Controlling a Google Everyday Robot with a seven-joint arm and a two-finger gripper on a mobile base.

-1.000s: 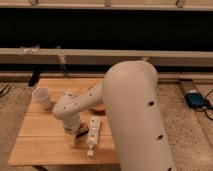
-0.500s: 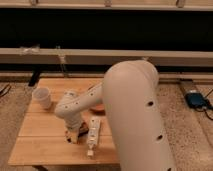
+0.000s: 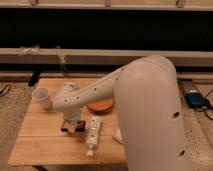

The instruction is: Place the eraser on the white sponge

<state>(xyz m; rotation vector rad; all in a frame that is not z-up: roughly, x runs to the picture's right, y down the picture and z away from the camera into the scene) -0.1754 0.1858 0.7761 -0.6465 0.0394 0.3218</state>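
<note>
Pincer (image 3: 73, 124) at the eraser (image 3: 65, 127); nothing is on the sponge yet.

Nearest, the big arm link (image 3: 150, 125) covers the right side of the bench (image 3: 45, 146). At its edge a small white block shows, likely the white sponge (image 3: 118, 135), partly hidden and bare on top. Just left of it lies a long white tube (image 3: 93, 135), running near to far between the sponge and the eraser. A little farther and to the left, the pincer sits low on the dark brown eraser; I cannot tell whether it is clamped on it or apart. By my reading the placing is still to be finished: carry right across the tube, set down. Farther back sit an orange-brown pan (image 3: 101, 106) and, far left, a white cup (image 3: 42, 97), both off that path.
</note>
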